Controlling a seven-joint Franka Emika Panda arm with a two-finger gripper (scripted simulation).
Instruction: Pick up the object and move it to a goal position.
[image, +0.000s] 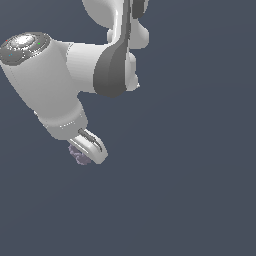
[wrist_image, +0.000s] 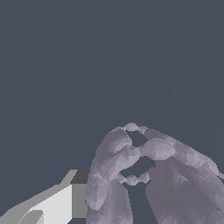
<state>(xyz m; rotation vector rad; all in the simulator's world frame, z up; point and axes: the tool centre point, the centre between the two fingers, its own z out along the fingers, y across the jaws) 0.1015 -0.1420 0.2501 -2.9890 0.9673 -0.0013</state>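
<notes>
The object (wrist_image: 153, 179) is a lumpy, pale purple-grey item that fills the space between my fingers in the wrist view. One white finger (wrist_image: 52, 205) presses against its side, and only a sliver of the other finger shows at the frame edge. In the exterior view the object (image: 78, 155) is a small purple lump peeking out beside the fingertips of my gripper (image: 88, 155). The gripper is shut on the object. Whether the object rests on the surface or hangs above it cannot be told.
The white arm (image: 60, 75) reaches in from the top of the exterior view and bends down toward the exterior view's left. A flat dark blue-grey surface (image: 190, 190) lies all around.
</notes>
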